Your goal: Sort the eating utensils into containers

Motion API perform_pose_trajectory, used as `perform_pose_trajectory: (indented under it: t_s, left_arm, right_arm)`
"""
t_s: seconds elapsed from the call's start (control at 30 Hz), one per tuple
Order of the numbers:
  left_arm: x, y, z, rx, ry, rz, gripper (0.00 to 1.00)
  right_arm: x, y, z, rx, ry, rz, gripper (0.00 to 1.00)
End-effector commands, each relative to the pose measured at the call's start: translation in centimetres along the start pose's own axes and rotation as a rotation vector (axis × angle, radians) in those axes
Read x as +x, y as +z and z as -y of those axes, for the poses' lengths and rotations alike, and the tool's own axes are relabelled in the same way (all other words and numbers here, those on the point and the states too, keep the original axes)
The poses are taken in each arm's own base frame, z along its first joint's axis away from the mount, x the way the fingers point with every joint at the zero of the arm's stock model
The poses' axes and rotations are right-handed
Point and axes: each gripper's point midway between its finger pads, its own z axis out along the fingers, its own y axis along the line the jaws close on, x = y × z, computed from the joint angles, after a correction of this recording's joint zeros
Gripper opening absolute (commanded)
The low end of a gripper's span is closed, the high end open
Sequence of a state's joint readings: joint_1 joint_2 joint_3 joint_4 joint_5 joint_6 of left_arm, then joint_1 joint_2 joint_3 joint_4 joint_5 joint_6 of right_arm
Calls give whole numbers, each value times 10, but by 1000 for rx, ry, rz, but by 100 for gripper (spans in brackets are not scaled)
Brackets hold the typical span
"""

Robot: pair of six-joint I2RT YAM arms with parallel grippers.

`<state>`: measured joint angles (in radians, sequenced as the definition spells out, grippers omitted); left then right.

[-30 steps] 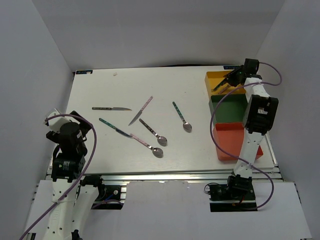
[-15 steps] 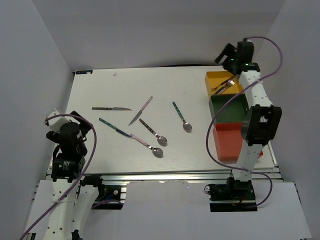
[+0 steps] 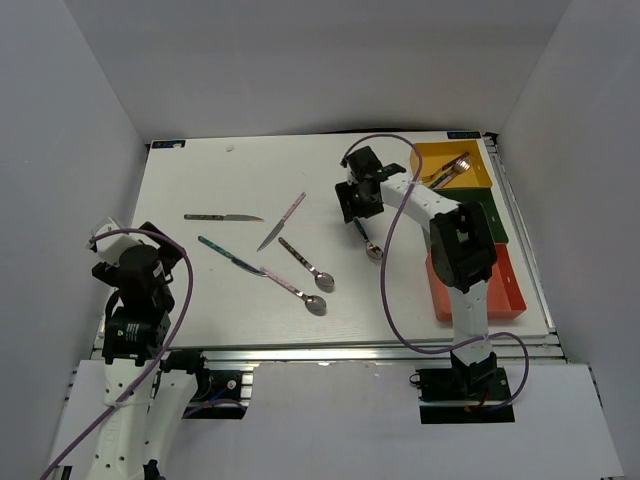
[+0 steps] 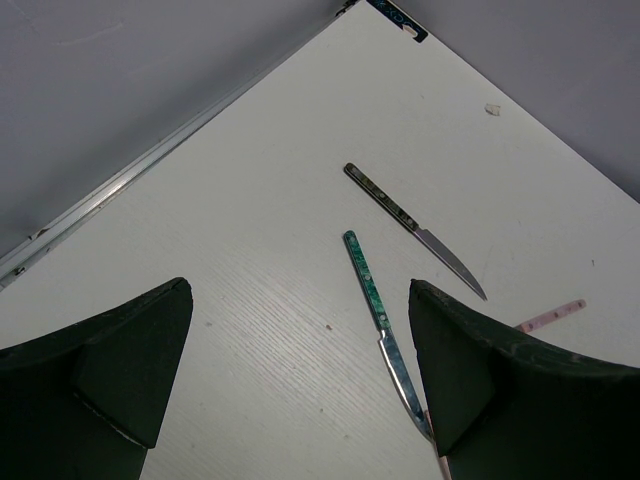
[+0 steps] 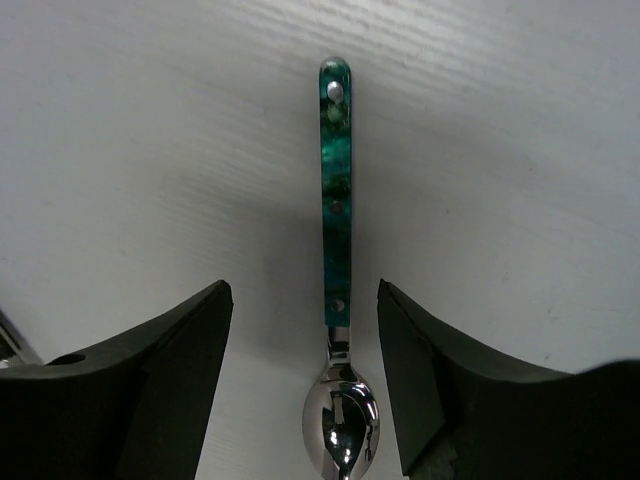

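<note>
1. My right gripper point(image 5: 303, 330) is out over the middle of the table point(image 3: 200, 180). Its two fingers are spread apart.
2. The teal spoon point(image 5: 336, 200) lies flat on the table between those fingers. One finger is on each side of it, close to where the handle meets the bowl. They are not squeezing it.
3. From the top camera, the right gripper hides the far end of the spoon's handle. The shiny bowl pokes out on the near side.
4. My left gripper point(image 4: 300, 360) sits at the near left corner of the table. Its fingers are spread wide and empty.
5. Five more pieces lie on the table, left of the teal spoon.
6. The dark knife point(image 3: 222, 217) is the farthest left. The teal knife point(image 3: 230, 257) is just near of it.
7. The pink knife point(image 3: 282, 221) lies at a slant in the middle. The dark spoon point(image 3: 305, 263) is just near of it.
8. The pink spoon point(image 3: 295, 288) is nearest to me. Its handle end meets the tip of the teal knife. I cannot tell if they touch.
9. Three bins stand in a row along the right edge. The yellow bin point(image 3: 422, 152) is the farthest and has a few pieces in it.
10. The green bin point(image 3: 495, 222) is in the middle and the red bin point(image 3: 505, 285) is nearest. My right arm hides much of both.
</note>
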<state>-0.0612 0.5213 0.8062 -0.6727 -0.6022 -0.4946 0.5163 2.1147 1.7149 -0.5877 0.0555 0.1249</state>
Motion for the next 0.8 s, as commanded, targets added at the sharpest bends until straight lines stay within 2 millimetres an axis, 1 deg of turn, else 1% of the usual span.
perform_pose_trajectory:
  t_s: [0.0,0.03,0.07,0.13,0.17,0.23,0.27,0.33,0.4,0.43,0.47,0.5,0.53,0.57,0.6,0.63,0.67,0.7,0.73,0.77]
  left_arm:
    - [0,0,-1,-1,-2,6,98]
    - [0,0,-1,1,-1,6,98]
    - [0,0,0,2,-1,5,98]
    - [0,0,-1,-2,0,4,98]
    - [1,1,-1,-2,1,3,98]
    - [1,1,-1,-2,1,3,98]
    - [0,1,-1,-2,-1,3,98]
    - [1,1,-1,-2,2,0,98]
    - [1,1,-2,-8,0,3,98]
    - [1,1,-2,-6,0,2,98]
    - [0,0,-2,-7,-2,4,98]
    - [0,0,-2,-8,-3,6,98]
    - [1,0,-3,-12,-3,5,98]
    - [0,0,-3,-11,-4,6,98]
    - [0,0,-3,-10,-5,7,98]
    - [-1,0,-2,-8,-6,8,98]
    - [-1,0,-3,-10,-6,9,98]
    - [-1,0,-3,-9,-7,10,98]
    - [0,0,-3,-9,-3,7,98]
    - [0,0,-2,-7,-4,7,98]
  right_arm:
    - [11,-1,4,20,-44,-15,57]
    - [18,2,5,22,-44,-32,57]
    - [24,5,4,20,-51,-49,52]
    - [36,13,4,26,-61,-72,47]
    - [48,17,5,34,-72,-97,44]
    - [56,23,6,47,-80,-111,38]
    - [63,26,7,48,-80,-125,32]
    - [63,28,9,55,-82,-115,30]
    - [62,27,8,53,-77,-106,22]
    - [56,22,6,48,-69,-86,2]
    - [53,19,5,42,-56,-68,0]
    - [39,1,-4,-9,-26,-7,0]
    - [30,-11,-10,-47,1,37,0]
    - [13,-21,-7,-74,48,117,0]
    - [21,-29,-5,-111,99,131,0]
    - [3,-62,-7,-173,215,223,0]
    - [-16,-76,18,-183,313,333,0]
    - [8,-75,29,-191,404,321,0]
    - [-2,-104,41,-211,480,412,0]
    - [-1,-113,70,-189,627,459,0]
